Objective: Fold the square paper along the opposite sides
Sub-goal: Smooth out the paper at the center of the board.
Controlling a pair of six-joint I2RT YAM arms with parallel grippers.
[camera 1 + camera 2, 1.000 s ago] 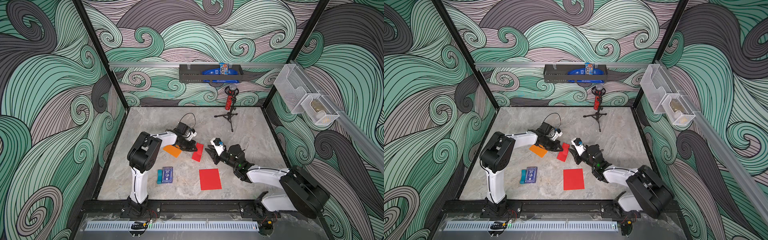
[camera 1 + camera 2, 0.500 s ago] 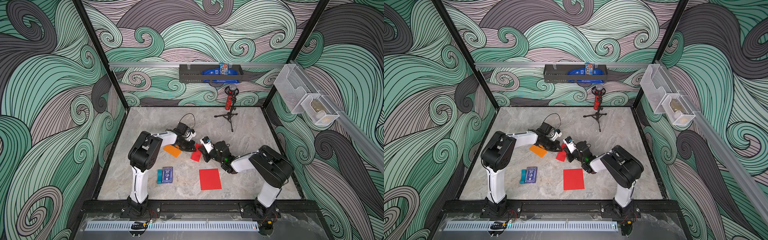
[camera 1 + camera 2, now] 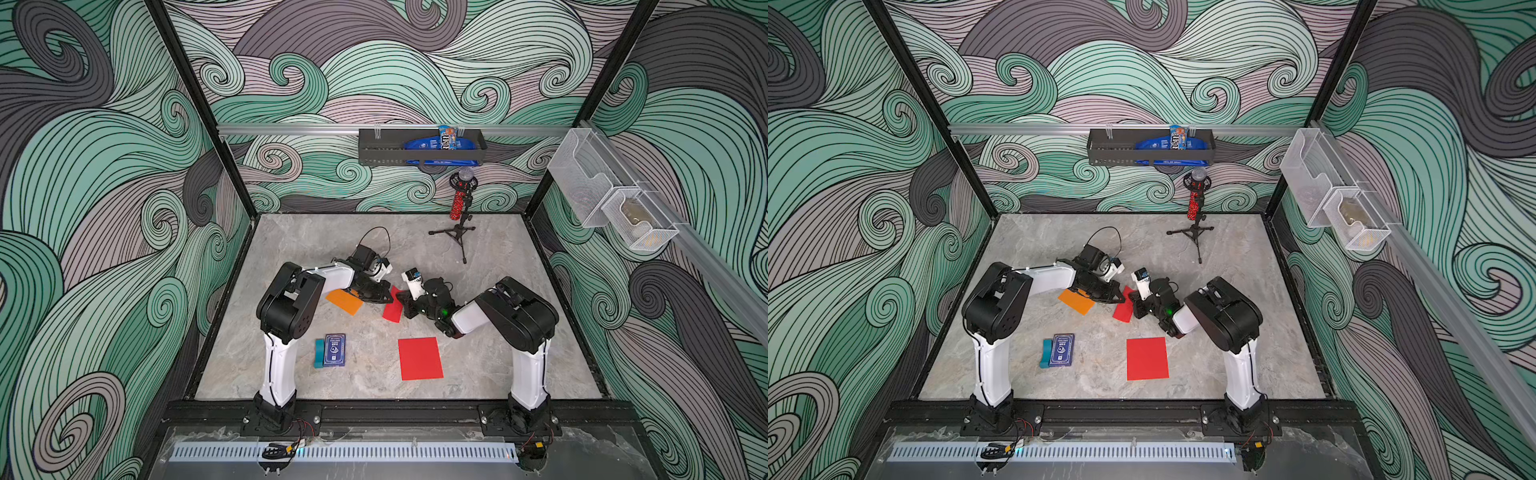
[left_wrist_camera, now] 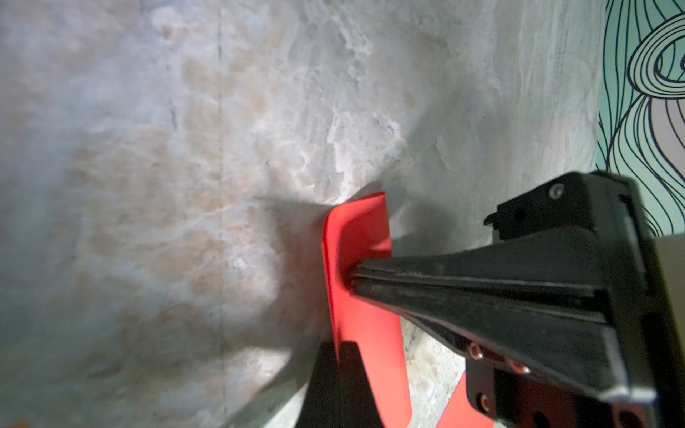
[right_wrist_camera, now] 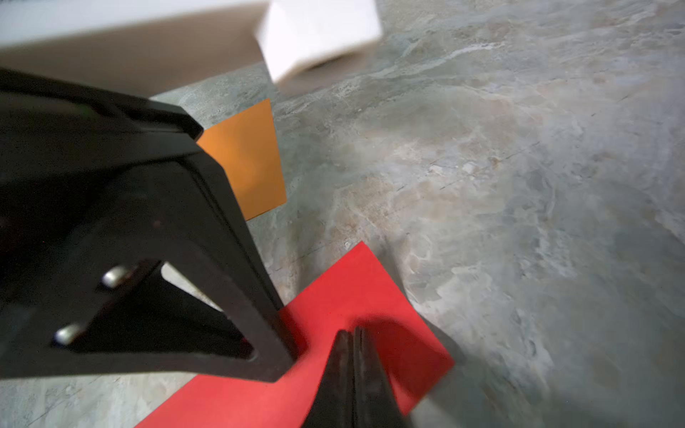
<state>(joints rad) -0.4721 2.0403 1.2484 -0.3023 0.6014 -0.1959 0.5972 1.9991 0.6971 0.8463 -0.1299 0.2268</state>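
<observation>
A grey stone-look table (image 3: 498, 332) is seen from above, with two white-and-black robot arms reaching in from its front edge. Nearest the front lies a flat red sheet (image 3: 419, 358), with neither arm touching it. On the left arm's side of that sheet, well apart from it, lies a blue card box (image 3: 334, 350) with a teal block (image 3: 319, 353) just beside it.

Just behind the sheet, toward mid-table, is the task's red paper (image 3: 392, 309) — smaller, partly lifted and curled. The left gripper (image 4: 354, 279) has its jaws pressed together on one edge of it. The right gripper (image 5: 350, 335) is pinched tight, its tips together on the paper's other end.

Behind the sheet on the left arm's side, an orange paper (image 3: 345, 301) lies partly beneath the left gripper. Farthest behind the sheet are a red microphone on a tripod (image 3: 459, 208) and a black wall shelf (image 3: 419, 151).
</observation>
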